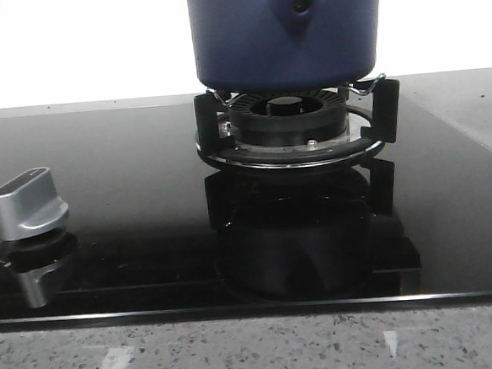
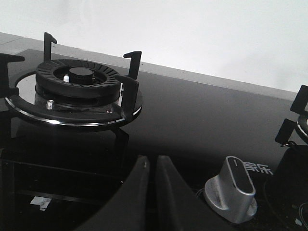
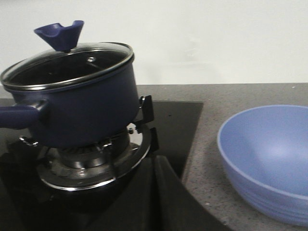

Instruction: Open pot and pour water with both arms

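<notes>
The left gripper [image 2: 150, 166] shows in its own wrist view with its two dark fingers pressed together and nothing between them. It hangs over the shiny black stove top [image 2: 202, 120]. Near it stands a silver knob [image 2: 232, 190], and farther off is a bare burner [image 2: 77, 84] with a black grate around it and no pot on it. The right gripper [image 3: 155, 168] shows in its own wrist view, and its two dark fingers are also closed together, holding nothing. It is close to the other burner [image 3: 91, 166], but it does not touch the pot. The pot [image 3: 77, 108] is big, round and dark blue, and it sits on the black grate of that burner. Its glass lid [image 3: 67, 60] is still on, with a blue knob [image 3: 60, 33] on top. A blue handle sticks out from the side of the pot. Beside the stove, on the gray speckled counter [image 3: 211, 125], sits a light blue bowl [image 3: 269, 159], well apart from the pot. In the front view the pot [image 1: 284, 31] sits on its burner at the back of the stove top, with the silver knob [image 1: 29, 204] off toward the robot's left.
</notes>
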Robot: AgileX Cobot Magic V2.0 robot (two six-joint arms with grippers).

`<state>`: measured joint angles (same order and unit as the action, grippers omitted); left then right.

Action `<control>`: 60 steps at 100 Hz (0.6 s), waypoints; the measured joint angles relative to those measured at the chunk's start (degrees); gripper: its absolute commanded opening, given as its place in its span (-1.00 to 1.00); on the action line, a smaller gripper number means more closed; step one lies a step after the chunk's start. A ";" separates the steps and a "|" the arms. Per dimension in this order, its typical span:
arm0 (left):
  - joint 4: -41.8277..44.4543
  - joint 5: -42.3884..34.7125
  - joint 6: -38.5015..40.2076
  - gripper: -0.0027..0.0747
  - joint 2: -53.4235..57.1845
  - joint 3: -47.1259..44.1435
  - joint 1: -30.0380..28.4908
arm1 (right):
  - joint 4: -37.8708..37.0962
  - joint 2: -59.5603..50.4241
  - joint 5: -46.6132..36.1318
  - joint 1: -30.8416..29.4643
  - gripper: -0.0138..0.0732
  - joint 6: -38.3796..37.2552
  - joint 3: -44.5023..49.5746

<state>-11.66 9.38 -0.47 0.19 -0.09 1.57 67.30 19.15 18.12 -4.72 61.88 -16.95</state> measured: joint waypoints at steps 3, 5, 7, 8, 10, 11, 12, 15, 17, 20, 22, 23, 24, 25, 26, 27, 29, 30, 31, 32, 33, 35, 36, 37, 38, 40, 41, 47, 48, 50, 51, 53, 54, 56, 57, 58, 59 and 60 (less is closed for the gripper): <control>0.00 0.00 0.00 -0.98 0.00 0.00 0.00 | -1.60 0.00 -1.12 0.00 -0.84 -2.23 0.00; 0.00 0.00 0.00 -0.98 0.00 0.00 0.00 | -3.38 0.00 -1.91 0.00 -0.84 -4.29 0.00; 0.00 0.00 0.00 -0.98 0.00 0.00 0.00 | -5.84 0.00 -2.47 0.00 -0.84 -5.98 0.00; 0.00 0.00 0.00 -0.98 0.00 0.00 0.00 | -6.84 0.00 -3.06 0.00 -0.84 -7.83 0.00; 0.00 0.00 0.00 -0.98 0.00 0.00 0.00 | -10.17 0.00 -3.91 0.00 -0.84 -11.01 0.00; 0.00 0.00 0.00 -0.98 0.00 0.00 0.00 | -11.40 0.00 -4.19 0.00 -0.84 -12.14 0.00; 0.00 0.00 0.00 -0.98 0.00 0.00 0.00 | -14.07 0.00 -4.42 0.00 -0.84 -14.51 0.00; 0.00 0.00 0.00 -0.98 0.00 0.00 0.00 | -19.96 0.00 -5.48 0.00 -0.84 -19.61 0.00; 0.00 0.00 0.00 -0.98 0.00 0.00 0.00 | -24.75 0.00 -5.93 0.00 -0.84 -23.71 0.00; 0.00 0.00 0.00 -0.98 0.00 0.00 0.00 | -31.53 0.00 -6.34 0.00 -0.84 -29.36 0.00; 0.00 0.00 0.00 -0.98 0.00 0.00 0.00 | -36.58 -0.12 -6.37 0.00 -0.84 -33.60 0.00; 0.00 0.00 0.00 -0.98 0.00 0.00 0.00 | -39.93 -0.12 -6.48 0.00 -0.84 -35.02 0.00; 0.00 0.00 0.00 -0.98 0.00 0.00 0.00 | -41.55 -0.12 -6.47 0.00 -0.84 -37.74 0.00; 0.00 0.00 0.00 -0.98 0.00 0.00 0.00 | -43.16 -0.29 -6.47 0.00 -0.84 -39.10 0.00; 0.00 0.00 0.00 -0.98 0.00 0.00 0.00 | -46.31 -0.26 -6.47 0.00 -0.84 -41.70 0.00; 0.00 0.00 0.00 -0.98 0.00 0.00 0.00 | -47.83 -0.41 -6.47 0.00 -0.84 -42.97 0.00; 0.00 0.00 0.00 -0.98 0.00 0.00 0.00 | -52.10 -0.61 -6.47 0.00 -0.84 -46.51 0.00; 0.00 0.00 0.00 -0.98 0.00 0.00 0.00 | -54.73 -0.87 -6.47 0.00 -0.84 -47.62 0.00; 0.00 0.00 0.00 -0.98 0.00 0.00 0.00 | -55.96 -0.98 -6.47 0.00 -0.84 -49.69 0.00; 0.00 0.00 0.00 -0.98 0.00 0.00 0.00 | -57.15 -1.25 -6.51 0.00 -0.84 -50.66 0.13; 0.00 0.00 0.00 -0.98 0.00 0.00 0.00 | -59.36 -1.39 -6.63 0.00 -0.84 -52.44 0.15; 0.00 0.00 0.00 -0.98 0.00 0.00 0.00 | -62.26 -1.84 -6.75 0.00 -0.84 -54.06 0.48; 0.00 0.00 0.00 -0.98 0.00 0.00 0.00 | -63.13 -2.01 -6.75 0.00 -0.84 -55.47 0.51; 0.00 0.00 0.00 -0.98 0.00 0.00 0.00 | -64.68 -2.35 -6.86 0.00 -0.84 -56.11 0.67; 0.00 0.00 0.00 -0.98 0.00 0.00 0.00 | -65.37 -2.52 -6.95 0.00 -0.84 -57.21 0.91; 0.00 0.00 0.00 -0.98 0.00 0.00 0.00 | -67.30 -3.07 -7.07 0.00 -0.84 -58.59 1.34; 0.00 0.00 0.00 -0.98 0.00 0.00 0.00 | -67.62 -3.45 -7.19 0.00 -0.84 -58.95 1.51; 0.00 0.00 0.00 -0.98 0.00 0.00 0.00 | -70.33 -5.00 -8.66 0.00 -0.84 -61.19 3.46; 0.00 0.00 0.00 -0.98 0.00 0.00 0.00 | -70.50 -5.38 -9.16 0.00 -0.84 -61.38 3.72; 0.00 0.00 0.00 -0.98 0.00 0.00 0.00 | -70.82 -5.75 -9.96 0.00 -0.84 -61.88 4.58; 0.00 0.00 0.00 -0.98 0.00 0.00 0.00 | -70.94 -6.13 -10.23 0.00 -0.84 -61.88 4.86; 0.00 0.00 0.00 -0.98 0.00 0.00 0.00 | -70.95 -6.73 -11.14 0.00 -0.84 -62.26 5.80; 0.00 0.00 0.00 -0.98 0.00 0.00 0.00 | -70.95 -6.93 -11.46 0.00 -0.84 -62.39 6.45; 0.00 0.00 0.00 -0.98 0.00 0.00 0.00 | -70.95 -7.58 -12.34 0.00 -0.84 -62.52 7.47; 0.00 0.00 0.00 -0.98 0.00 0.00 0.00 | -70.95 -7.80 -12.94 0.00 -0.84 -62.64 7.83; 0.00 0.00 0.00 -0.98 0.00 0.00 0.00 | -70.95 -8.26 -13.24 0.00 -0.84 -62.62 8.18; 0.00 0.00 0.00 -0.98 0.00 0.00 0.00 | -70.95 -8.50 -13.76 0.00 -0.84 -62.78 8.90; 0.00 0.00 0.00 -0.98 0.00 0.00 0.00 | -70.95 -8.99 -14.02 0.00 -0.84 -62.76 9.27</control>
<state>-11.66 9.38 -0.47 0.19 -0.09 1.57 -3.65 10.17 4.10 -4.72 -0.88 -7.68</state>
